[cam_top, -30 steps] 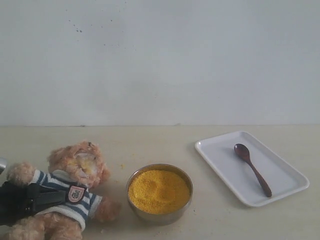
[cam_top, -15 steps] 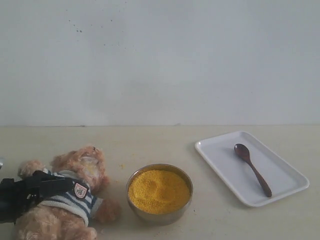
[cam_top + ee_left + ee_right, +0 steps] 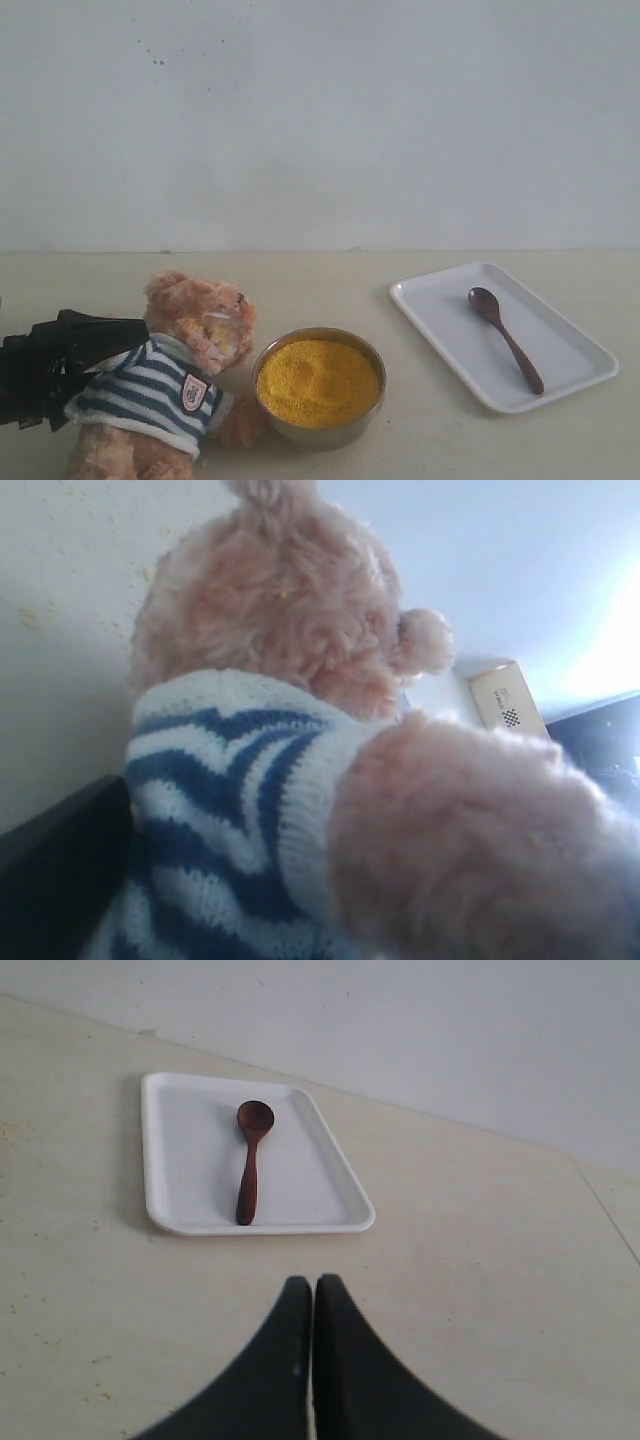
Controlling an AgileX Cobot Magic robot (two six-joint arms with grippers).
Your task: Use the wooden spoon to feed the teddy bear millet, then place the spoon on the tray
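Open at the teddy bear (image 3: 165,385) are the left jaws.

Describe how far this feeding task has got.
Done: scooping, feeding and returning the spoon. In hand: nothing, the left gripper open at the teddy bear beside the millet. Left: the wooden spoon lies on the tray, the right gripper shut and empty; only drawing the left gripper away from the bear remains.

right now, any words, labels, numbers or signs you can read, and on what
badge on the bear: a dark emblem, too small to read
tan box past the bear, left wrist view: small print by a checker patch, too blurred to read
nothing else shows text
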